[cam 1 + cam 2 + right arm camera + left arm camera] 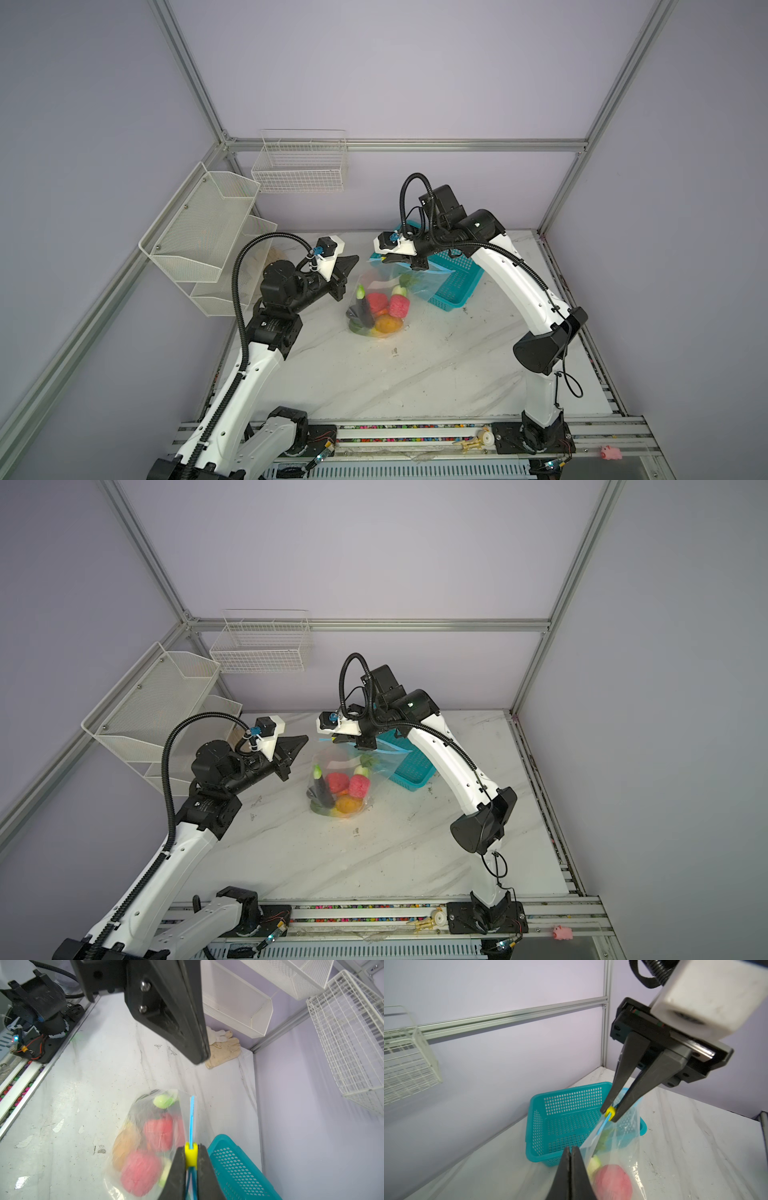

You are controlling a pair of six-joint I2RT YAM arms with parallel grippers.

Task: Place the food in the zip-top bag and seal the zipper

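Right gripper pinched on the small yellow slider tab of the thin light-blue zipper strip, with the top edge of the large clear zip-top bag raised. The toy fruit and vegetables lie inside, low in the bag. Left gripper, jaws together and empty, sits just off the strip's free end. A teal perforated basket crowds the bag's far side; open tabletop lies on the near side.

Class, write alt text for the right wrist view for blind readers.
The right tool pinches the yellow slider on the light-blue zipper of a clear zip-top bag holding toy food. A teal basket sits nearby.
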